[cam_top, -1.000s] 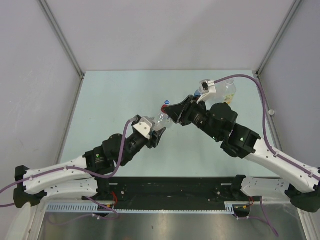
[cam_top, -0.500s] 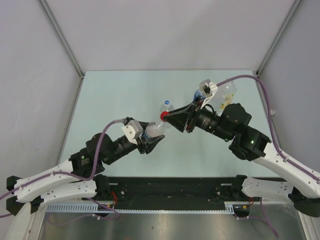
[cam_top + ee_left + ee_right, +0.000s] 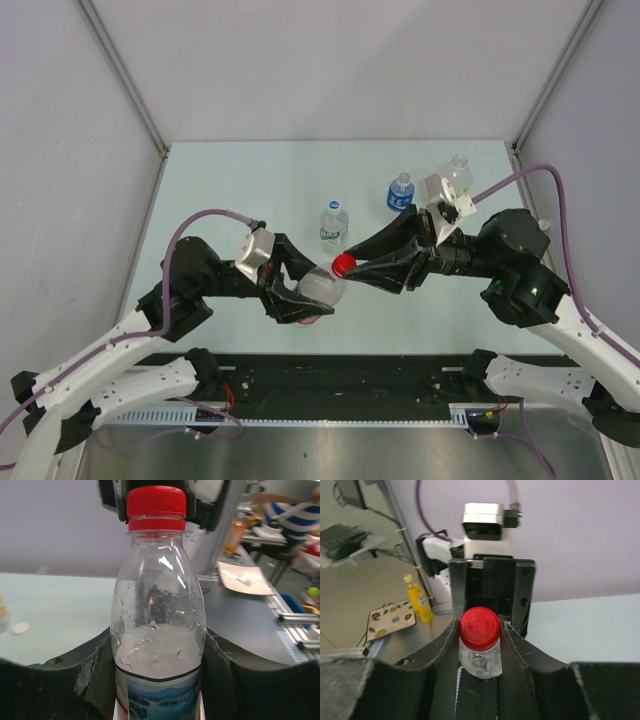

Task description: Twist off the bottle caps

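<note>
Gripping hard with the left gripper [image 3: 308, 290], still over half open around the body of the small red-capped bottle [image 3: 324, 286], fingers [image 3: 95, 680] pressed into the clear plastic on both sides, just above the label. Holding it tipped well over, toward the near edge of the bench [image 3: 220, 190], roughly midway between the left and right edges, neck aimed at the right edge. Closing in from the opposite side with the right gripper [image 3: 350, 266], pinched almost shut on the red cap [image 3: 342, 265], one finger [image 3: 442, 662] snug against each flank. From the right wrist, looking straight down onto the top of the cap, seated on the neck. Cannot tell whether loosened at all.

Farther back, standing upright and clear of both arms:
- Near the middle of the bench, the white-and-blue-labelled bottle [image 3: 334, 226], topped with a blue cap [image 3: 334, 207].
- Toward the far right, the blue-labelled bottle [image 3: 400, 196], wearing another blue cap [image 3: 402, 179].
- Close to the far right corner, the larger bottle [image 3: 458, 172], partly hidden behind the right wrist.
</note>
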`<state>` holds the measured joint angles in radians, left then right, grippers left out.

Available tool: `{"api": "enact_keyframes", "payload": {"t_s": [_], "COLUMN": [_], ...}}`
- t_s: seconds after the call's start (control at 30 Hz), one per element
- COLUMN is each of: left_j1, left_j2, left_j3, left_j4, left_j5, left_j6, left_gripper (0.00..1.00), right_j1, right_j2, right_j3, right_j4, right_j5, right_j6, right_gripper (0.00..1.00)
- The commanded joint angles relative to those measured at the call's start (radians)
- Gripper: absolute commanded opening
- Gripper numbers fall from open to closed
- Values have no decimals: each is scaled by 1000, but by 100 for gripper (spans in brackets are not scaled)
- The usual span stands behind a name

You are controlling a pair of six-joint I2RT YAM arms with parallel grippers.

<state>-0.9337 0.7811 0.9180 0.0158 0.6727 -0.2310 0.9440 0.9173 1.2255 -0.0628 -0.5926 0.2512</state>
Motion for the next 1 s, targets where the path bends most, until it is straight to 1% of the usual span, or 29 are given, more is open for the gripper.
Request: {"api": "enact_keyframes", "payload": {"t_s": [0.0,0.03,0.1,0.13,0.17,0.23,0.27,0.33,0.6,0.73,0.77,0.83,0.87,0.9,0.93,0.97], "left_j1": [45,50,62,67,72,81,82,85,90,92,92,92,92,92,92,92], "left_j2": [69,78,104,112,125,136,142,150,158,146,144,130,124,119,113,103], "left_j3": [38,35,25,22,18,12,9,7,18,39,44,56,59,59,55,51], "left_j4": [242,301,361,427,456,539,564,607,582,469,445,363,336,296,282,273], "left_j5": [347,369,407,438,455,484,490,493,498,469,458,413,386,340,315,298], "left_j6": [-184,-211,-281,-307,-353,-396,-430,-452,-432,-360,-320,-277,-236,-219,-205,-180], "left_gripper": [0,0,0,0,0,0,0,0,0,0,0,0,0,0,0,0], "right_j1": [3,1,-1,-2,-4,-7,-10,-17,-31,-42,-43,-50,-51,-51,-53,-54], "right_j2": [37,35,34,32,31,31,28,29,34,31,31,22,20,15,8,0], "right_j3": [-3,-3,-3,-3,-3,-3,-3,-3,-3,-3,-3,-3,-3,-3,-3,-3], "right_j4": [-54,-54,-58,-66,-72,-91,-98,-117,-160,-172,-172,-173,-173,-177,-177,-177], "right_j5": [-269,-314,-354,-392,-410,-465,-481,-510,-527,-481,-463,-421,-406,-376,-363,-349], "right_j6": [-39,-44,-64,-73,-81,-108,-115,-132,-164,-149,-142,-135,-133,-130,-128,-125], "right_gripper": [0,0,0,0,0,0,0,0,0,0,5,11,18,22,30,41]}}
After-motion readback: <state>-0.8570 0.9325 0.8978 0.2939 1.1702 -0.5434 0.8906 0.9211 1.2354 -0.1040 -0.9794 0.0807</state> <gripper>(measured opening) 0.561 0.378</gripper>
